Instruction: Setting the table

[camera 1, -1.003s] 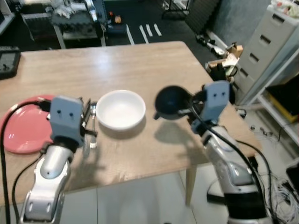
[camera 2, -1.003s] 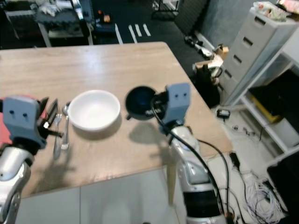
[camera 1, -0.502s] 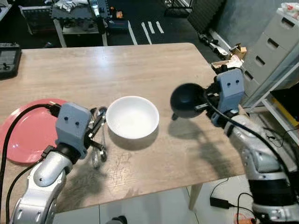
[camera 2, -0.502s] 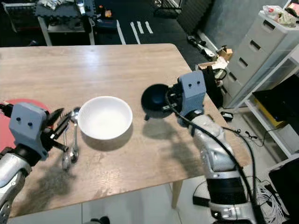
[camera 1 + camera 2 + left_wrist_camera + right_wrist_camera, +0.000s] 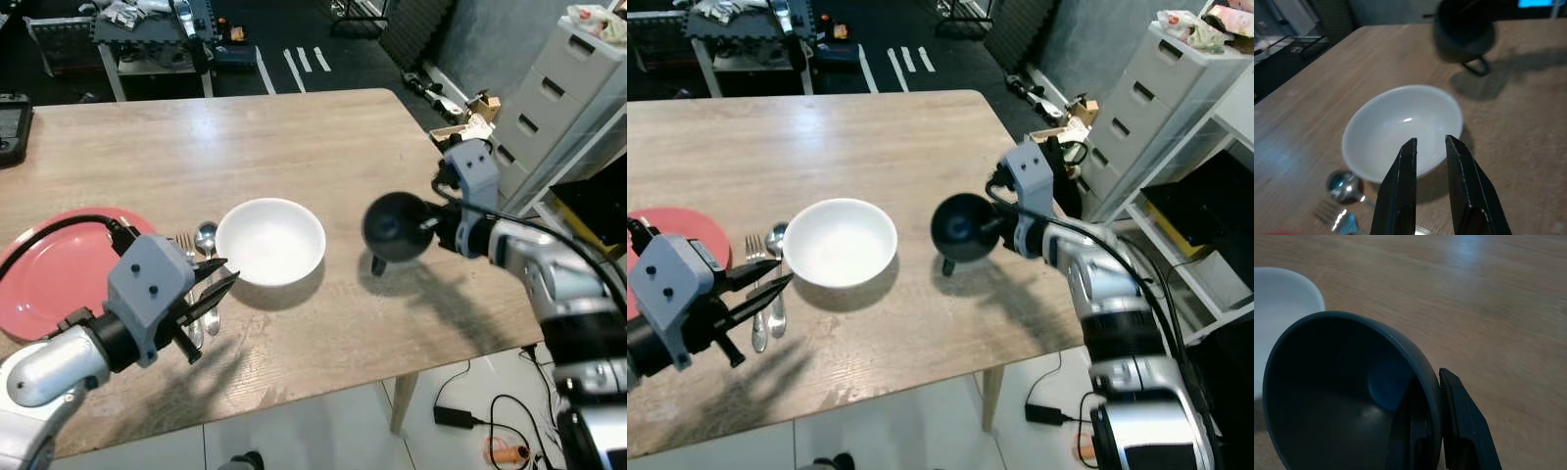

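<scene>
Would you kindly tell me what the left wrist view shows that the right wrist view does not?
Left wrist view alone: the spoon and fork lying beside the white bowl, and the dark cup's handle. Right wrist view alone: the right pincer clamped over the dark cup's rim, with the cup's inside visible. Both share the white bowl, the dark cup and the wooden table.

The table point(image 5: 294, 127) is evenly lit from above; soft shadows are cast toward the near edge. Wrist views are slightly blurred.
</scene>
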Robot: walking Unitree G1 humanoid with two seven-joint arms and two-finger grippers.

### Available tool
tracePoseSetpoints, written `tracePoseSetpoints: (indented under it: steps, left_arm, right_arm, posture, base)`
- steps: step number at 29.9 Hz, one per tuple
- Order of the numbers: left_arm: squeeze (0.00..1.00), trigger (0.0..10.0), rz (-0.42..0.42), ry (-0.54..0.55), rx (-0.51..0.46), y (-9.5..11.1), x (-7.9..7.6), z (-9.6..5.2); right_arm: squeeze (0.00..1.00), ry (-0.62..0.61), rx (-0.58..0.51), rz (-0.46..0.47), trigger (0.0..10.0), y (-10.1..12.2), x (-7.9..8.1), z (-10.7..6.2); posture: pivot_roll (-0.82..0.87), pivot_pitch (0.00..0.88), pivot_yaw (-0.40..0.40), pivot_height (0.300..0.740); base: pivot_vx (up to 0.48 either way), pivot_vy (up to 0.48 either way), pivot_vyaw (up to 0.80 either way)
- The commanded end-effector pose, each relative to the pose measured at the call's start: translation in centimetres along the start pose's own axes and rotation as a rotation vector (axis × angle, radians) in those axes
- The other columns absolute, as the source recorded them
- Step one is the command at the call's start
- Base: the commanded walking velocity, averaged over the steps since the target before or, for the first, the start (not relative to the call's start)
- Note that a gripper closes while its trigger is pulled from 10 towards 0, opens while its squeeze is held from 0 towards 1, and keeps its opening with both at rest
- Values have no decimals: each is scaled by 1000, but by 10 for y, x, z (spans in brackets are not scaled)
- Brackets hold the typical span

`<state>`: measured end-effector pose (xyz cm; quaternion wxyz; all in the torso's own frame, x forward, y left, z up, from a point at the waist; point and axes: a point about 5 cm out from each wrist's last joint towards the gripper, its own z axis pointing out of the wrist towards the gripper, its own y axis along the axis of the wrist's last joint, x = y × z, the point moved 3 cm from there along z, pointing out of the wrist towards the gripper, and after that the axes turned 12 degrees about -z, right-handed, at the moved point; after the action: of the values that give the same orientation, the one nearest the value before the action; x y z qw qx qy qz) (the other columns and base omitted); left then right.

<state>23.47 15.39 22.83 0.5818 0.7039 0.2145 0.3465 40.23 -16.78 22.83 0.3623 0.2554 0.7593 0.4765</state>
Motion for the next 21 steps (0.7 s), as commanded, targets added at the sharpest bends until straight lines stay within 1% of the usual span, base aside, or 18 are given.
tracePoseSetpoints:
  steps: [1, 2, 4, 6, 7, 9, 10, 16, 18, 19, 20, 21]
  left_arm:
    - [0, 10000, -13, -85, 15, 3, -11, -3]
    - [0, 10000, -12, -130, 30, 3, -16, -6]
    - [0, 10000, -12, -130, 30, 3, -16, -6]
    - [0, 10000, -4, -156, 45, 2, -19, -6]
    - [0, 10000, -4, -156, 45, 2, -19, -6]
    - [0, 10000, 0, -165, 54, 0, -20, -6]
    - [0, 10000, -1, -165, 55, -1, -20, -6]
    - [0, 10000, -21, -173, 59, 0, -22, -6]
    - [0, 10000, -21, -174, 59, 0, -22, -6]
    - [0, 10000, -21, -174, 59, -1, -22, -6]
    - [0, 10000, -21, -174, 59, -1, -22, -6]
    - [0, 10000, -21, -173, 59, -1, -22, -5]
  right_arm:
    - [0, 44, 46, 8, 10000, -10, 3, 4]
    - [0, 69, 70, -4, 10000, -12, 4, 7]
    - [0, 69, 70, -4, 10000, -12, 4, 7]
    - [0, 107, 119, -25, 10000, -17, 6, 9]
    - [0, 107, 119, -25, 10000, -17, 6, 9]
    - [0, 155, 169, -103, 10000, -20, 6, 8]
    - [0, 169, 179, -123, 10000, -19, 6, 8]
    - [0, 187, 191, -195, 10000, -11, -2, 8]
    - [0, 201, 193, -198, 10000, -11, -2, 8]
    - [145, 210, 195, -203, 10000, -11, -1, 8]
    - [145, 210, 195, -203, 10000, -11, -1, 8]
    - [443, 230, 195, -213, 10000, -11, 1, 9]
  posture:
    - [67, 77, -20, 740]
    - [66, 75, -18, 740]
    - [66, 75, -18, 740]
    - [68, 71, -18, 740]
    - [68, 71, -18, 740]
    - [64, 69, -18, 740]
    - [64, 69, -18, 740]
    - [63, 64, -19, 740]
    - [63, 64, -19, 740]
    - [64, 61, -19, 740]
    - [64, 61, -19, 740]
    - [64, 59, -21, 740]
  base:
    - [0, 0, 0]
    - [0, 0, 0]
    - [0, 0, 0]
    - [0, 0, 0]
    - [0, 0, 0]
    - [0, 0, 0]
    - [0, 0, 0]
    - [0, 0, 0]
    - [0, 0, 0]
    - [0, 0, 0]
    - [0, 0, 0]
    - [0, 0, 0]
